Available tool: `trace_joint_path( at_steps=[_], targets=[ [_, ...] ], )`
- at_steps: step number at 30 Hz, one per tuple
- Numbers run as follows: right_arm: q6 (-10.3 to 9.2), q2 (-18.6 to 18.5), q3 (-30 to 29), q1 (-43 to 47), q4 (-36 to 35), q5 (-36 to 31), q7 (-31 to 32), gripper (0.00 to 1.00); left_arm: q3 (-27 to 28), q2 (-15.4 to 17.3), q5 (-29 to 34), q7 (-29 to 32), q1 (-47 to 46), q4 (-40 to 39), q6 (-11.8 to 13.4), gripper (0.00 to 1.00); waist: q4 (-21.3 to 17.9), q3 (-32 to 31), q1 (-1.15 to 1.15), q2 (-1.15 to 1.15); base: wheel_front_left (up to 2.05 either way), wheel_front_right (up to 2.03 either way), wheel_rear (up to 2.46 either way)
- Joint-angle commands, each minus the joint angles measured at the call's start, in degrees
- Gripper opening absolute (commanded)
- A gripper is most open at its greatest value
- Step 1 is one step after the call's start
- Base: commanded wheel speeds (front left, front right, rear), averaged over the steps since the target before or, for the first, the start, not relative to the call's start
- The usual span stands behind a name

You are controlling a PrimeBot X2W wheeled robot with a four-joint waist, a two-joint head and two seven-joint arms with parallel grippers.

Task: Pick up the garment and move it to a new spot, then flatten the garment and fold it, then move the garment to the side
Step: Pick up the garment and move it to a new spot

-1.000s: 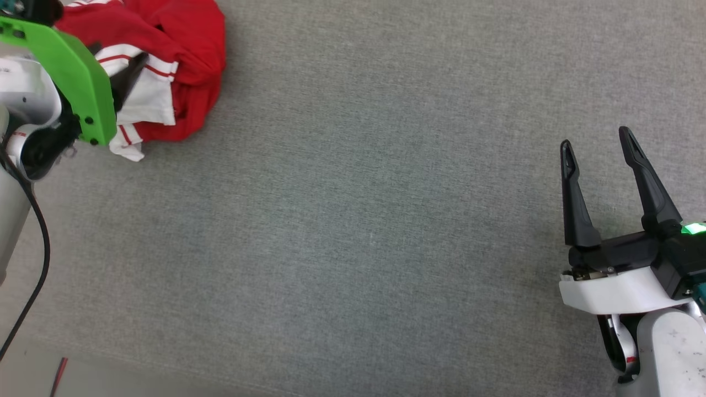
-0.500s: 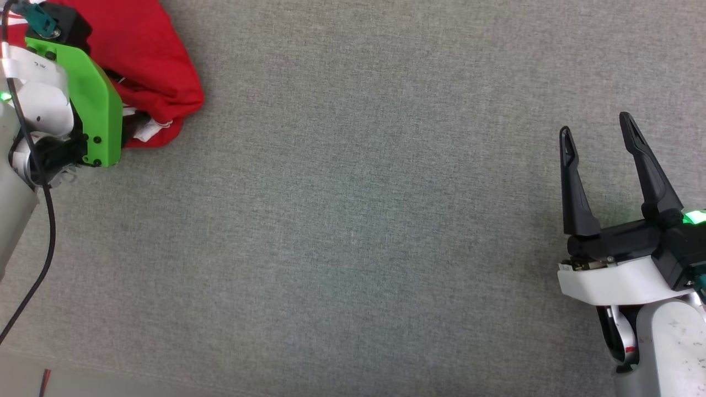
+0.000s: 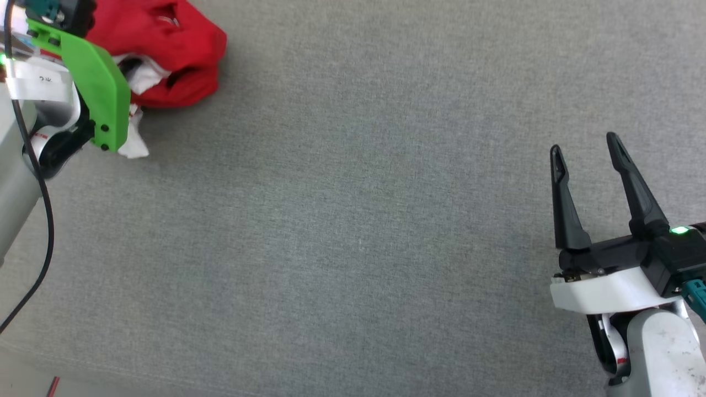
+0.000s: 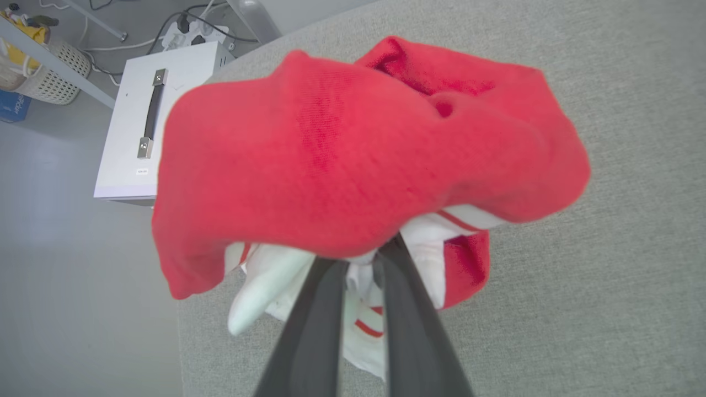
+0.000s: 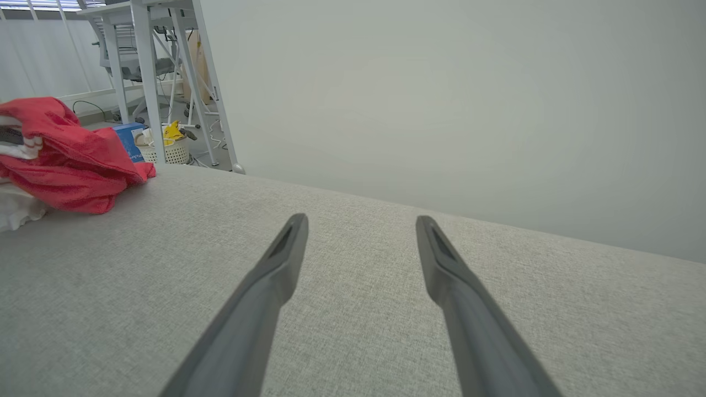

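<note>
Two arms work over the grey table (image 3: 353, 231). From the head, the shirt (image 3: 182, 60) lies bunched at the upper left. The right gripper (image 3: 583, 144) is well apart from it at the lower right, fingers spread wide. Left wrist now: the left gripper (image 4: 361, 264) is pinched together on the shirt's white cloth, with red folds heaped above. Right wrist: spread fingers over the table, the shirt at the far left.

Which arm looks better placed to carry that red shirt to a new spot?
Left. The left gripper is pinched shut on the garment, gripping its white fabric. The right gripper is open and empty, far across the grey surface.
</note>
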Motion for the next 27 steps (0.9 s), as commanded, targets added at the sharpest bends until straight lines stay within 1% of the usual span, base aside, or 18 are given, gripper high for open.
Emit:
trace_joint_path(
  at_steps=[1, 7, 12, 14, 19, 24, 27],
  targets=[
    [-0.05, 0.22, 0.01, 0.87, 0.29, 0.64, -0.27, 1.00, -0.60, 0.19, 0.93, -1.26, -1.80, -0.78, -0.14, 0.00, 0.67, -4.09, 0.00, 0.00, 0.00, 0.00, 0.00],
    [-0.05, 0.44, -0.41, 2.99, 0.72, 1.79, -0.27, 1.00, -4.75, -0.86, 3.82, -4.87, -5.24, -5.54, -0.14, 0.00, 0.32, -7.83, 0.00, 0.00, 0.00, 0.00, 0.00],
    [-0.05, 0.46, -0.92, 3.77, 0.59, 3.66, -0.27, 1.00, -7.59, -3.85, 6.11, -6.71, -7.14, -10.22, -0.14, 0.00, -1.34, -9.31, 0.00, 0.00, 0.00, 0.00, 0.00],
    [-0.05, 0.46, -1.01, 3.85, 0.54, 4.20, -0.27, 1.00, -8.46, -5.50, 7.15, -7.14, -7.33, -11.70, -0.14, 0.00, -2.39, -9.64, 0.00, 0.00, 0.00, 0.00, 0.00],
    [-0.05, 0.47, -1.22, 4.09, 0.44, 5.33, -0.27, 1.00, -10.00, -10.83, 9.18, -7.85, -6.13, -14.05, -0.14, 0.00, -5.67, -9.74, 0.00, 0.00, 0.00, 0.00, 0.00],
    [-0.05, 0.47, -1.91, 4.16, 0.15, 6.12, -0.27, 1.00, -11.11, -16.40, 11.73, -8.05, -3.55, -14.09, -0.14, 0.00, -9.11, -8.78, 0.00, 0.00, 0.00, 0.00, 0.00],
    [-0.05, 0.47, -2.73, 3.99, 0.12, 6.75, -0.27, 1.00, -11.55, -20.41, 13.49, -8.02, -1.51, -13.37, -0.14, 0.00, -11.20, -7.86, 0.00, 0.00, 0.00, 0.00, 0.00]
  ],
)
